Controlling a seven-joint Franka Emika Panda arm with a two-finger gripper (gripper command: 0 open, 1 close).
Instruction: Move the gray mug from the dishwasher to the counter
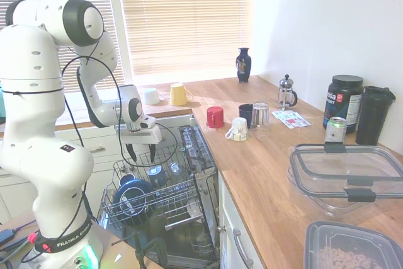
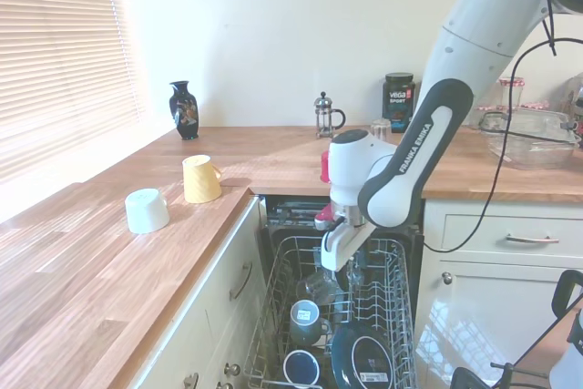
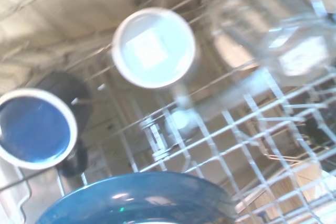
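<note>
Second exterior view shows the gray mug [image 2: 304,318] upside down in the dishwasher [image 2: 351,316] rack, presumably to drain — near a dark-blue bowl [image 2: 367,360]. The gripper [image 2: 339,248] hangs above it, touching nothing; whether its fingers are parted I cannot tell. The counter [image 2: 137,261] lies left.

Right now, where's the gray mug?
The gray mug sits upside down in the dishwasher rack, seen in the second exterior view just below the tool, beside the dark-blue bowl.
</note>
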